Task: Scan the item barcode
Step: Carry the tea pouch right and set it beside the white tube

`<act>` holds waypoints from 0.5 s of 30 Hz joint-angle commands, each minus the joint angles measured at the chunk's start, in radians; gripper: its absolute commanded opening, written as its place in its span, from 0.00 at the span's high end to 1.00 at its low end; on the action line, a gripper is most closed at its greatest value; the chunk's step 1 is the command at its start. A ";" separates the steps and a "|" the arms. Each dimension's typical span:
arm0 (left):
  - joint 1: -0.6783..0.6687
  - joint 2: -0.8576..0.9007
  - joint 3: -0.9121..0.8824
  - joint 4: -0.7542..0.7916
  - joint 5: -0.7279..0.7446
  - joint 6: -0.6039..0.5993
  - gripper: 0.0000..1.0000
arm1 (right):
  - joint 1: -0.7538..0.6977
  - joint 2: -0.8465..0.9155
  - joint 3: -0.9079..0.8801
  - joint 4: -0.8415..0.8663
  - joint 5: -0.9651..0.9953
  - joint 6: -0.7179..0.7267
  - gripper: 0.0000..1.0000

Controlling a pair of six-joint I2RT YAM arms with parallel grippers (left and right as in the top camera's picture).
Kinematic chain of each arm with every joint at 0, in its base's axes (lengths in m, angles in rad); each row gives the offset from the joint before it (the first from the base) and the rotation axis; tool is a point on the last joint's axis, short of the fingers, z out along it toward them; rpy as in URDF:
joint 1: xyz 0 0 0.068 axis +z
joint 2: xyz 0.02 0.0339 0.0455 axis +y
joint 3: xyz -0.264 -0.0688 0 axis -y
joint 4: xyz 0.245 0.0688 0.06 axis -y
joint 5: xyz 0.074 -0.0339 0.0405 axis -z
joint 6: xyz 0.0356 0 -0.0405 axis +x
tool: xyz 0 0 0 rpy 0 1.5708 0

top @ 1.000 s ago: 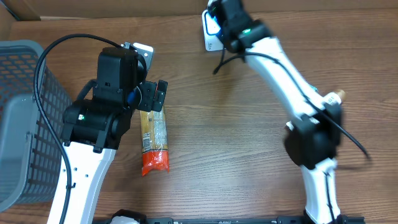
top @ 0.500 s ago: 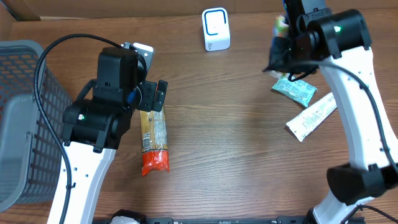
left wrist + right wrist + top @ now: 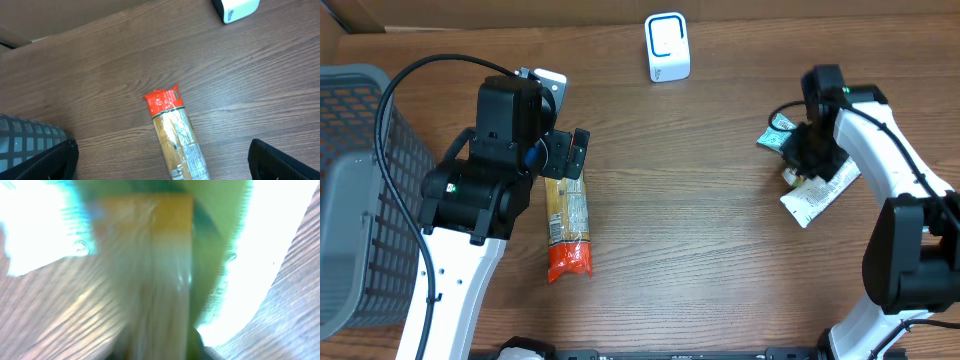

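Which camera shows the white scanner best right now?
Overhead. The white scanner shows whole there, at the far side of the table with nothing covering it. The left wrist view catches only one end of the white scanner, cut off by its top edge. The right wrist view is a blurred close-up and shows none of it.

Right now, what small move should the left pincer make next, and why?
Probably lower straight down and close on the pasta packet. The left pincer hangs wide open above it and holds nothing. The packet lies flat on the table, lined up between the fingers. It has to be picked up before it can go to the scanner.
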 commanded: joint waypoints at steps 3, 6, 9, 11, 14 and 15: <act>-0.001 0.003 0.008 0.001 -0.010 0.016 0.01 | -0.030 -0.024 -0.035 0.016 0.002 0.038 0.40; -0.001 0.003 0.008 0.001 -0.010 0.016 0.00 | -0.030 -0.024 -0.031 0.012 0.003 0.029 0.37; -0.001 0.003 0.008 0.001 -0.010 0.016 0.00 | -0.030 -0.024 -0.012 0.007 -0.015 -0.035 0.32; -0.001 0.003 0.008 0.001 -0.010 0.016 0.00 | -0.029 -0.026 0.014 -0.011 -0.044 -0.086 0.30; -0.001 0.003 0.008 0.001 -0.010 0.016 0.00 | -0.021 -0.026 0.101 -0.076 -0.127 -0.228 0.30; -0.001 0.003 0.008 0.001 -0.010 0.016 0.00 | -0.015 -0.026 0.122 -0.092 -0.153 -0.267 0.29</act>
